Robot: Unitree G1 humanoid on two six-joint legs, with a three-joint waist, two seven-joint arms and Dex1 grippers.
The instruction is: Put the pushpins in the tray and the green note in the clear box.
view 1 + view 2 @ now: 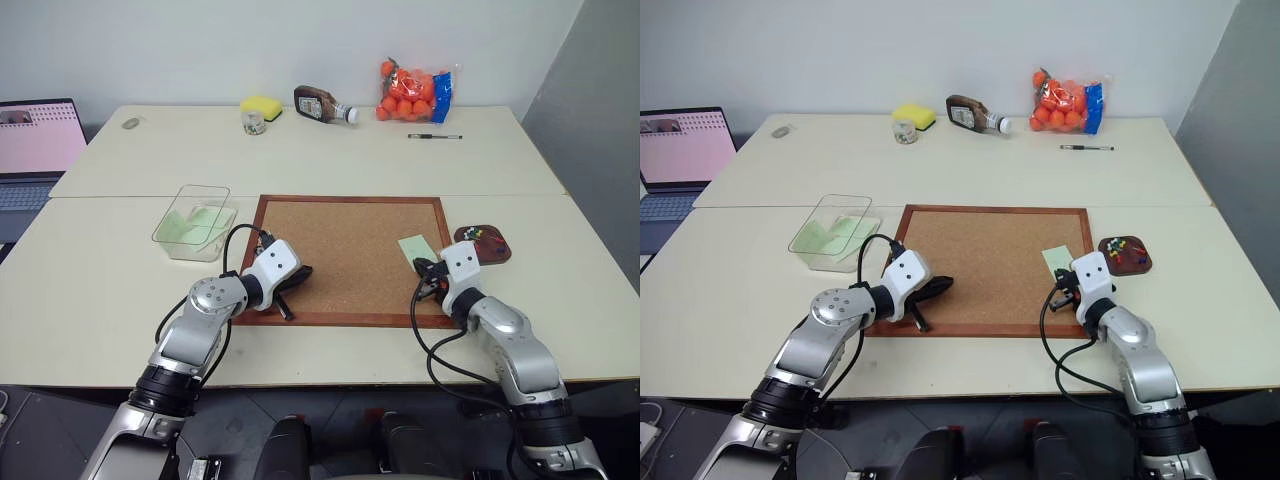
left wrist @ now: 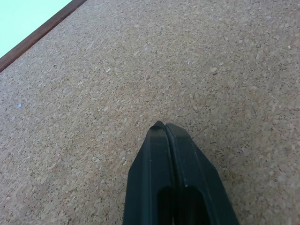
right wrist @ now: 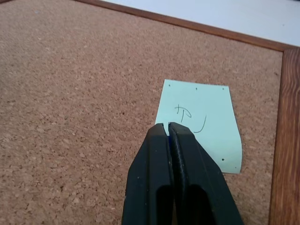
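The green note [image 3: 201,123] is seen flat on the cork board [image 1: 350,250] near its right frame, directly under the right gripper [image 3: 168,125], whose fingers are pressed together with a speck of blue glimpsed between the tips; whether a pin is gripped cannot be told. The left gripper [image 2: 164,125] is held closed and empty over bare cork. The tray [image 1: 484,244] sits just beyond the right frame, the clear box [image 1: 195,222] left of the board.

A cork board [image 1: 350,255], yellow sponge [image 1: 262,106], pen [image 1: 434,136], perhaps a sauce bottle [image 1: 322,104].

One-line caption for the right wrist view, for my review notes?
Right gripper shut over the green note lying on the cork board.
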